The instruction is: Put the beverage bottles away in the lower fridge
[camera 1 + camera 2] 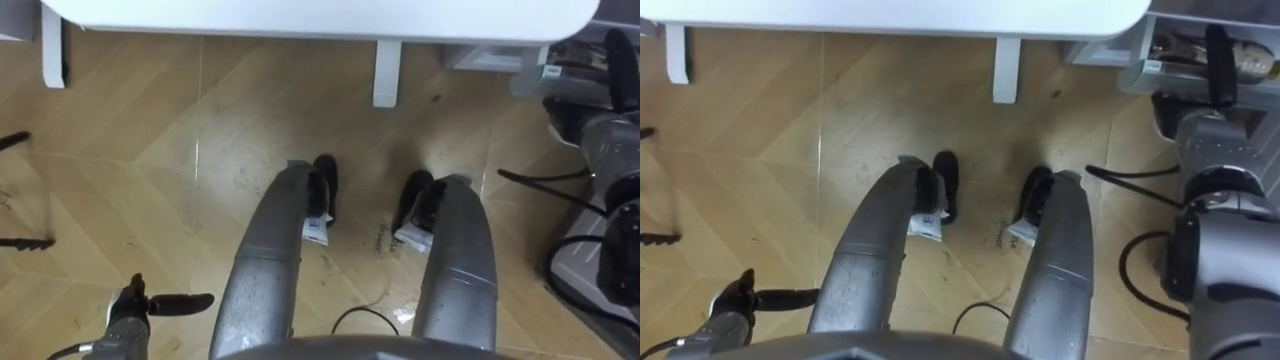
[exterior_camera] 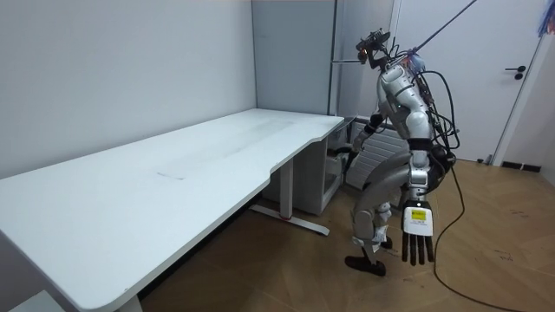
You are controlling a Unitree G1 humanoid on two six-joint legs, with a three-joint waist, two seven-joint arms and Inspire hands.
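Note:
I stand at the end of a white desk (image 2: 173,173), facing it, and look down at the wooden floor. My left hand (image 2: 415,236) hangs by my side with straight fingers and holds nothing; in the left eye view my left hand (image 1: 132,310) sits at the lower left. My right arm reaches forward to a low grey cabinet (image 2: 334,178) beside the desk leg. Its open grey compartment (image 1: 1185,60) shows at the upper right, with pale items inside too unclear to name. My right hand (image 1: 1218,55) is a dark shape at that compartment.
The desk's white edge (image 1: 320,18) and a white leg (image 1: 386,72) lie just ahead. Dark cables (image 1: 560,260) loop in the air from my right arm. A white door (image 2: 460,69) stands behind me, with open floor (image 2: 503,260) around it.

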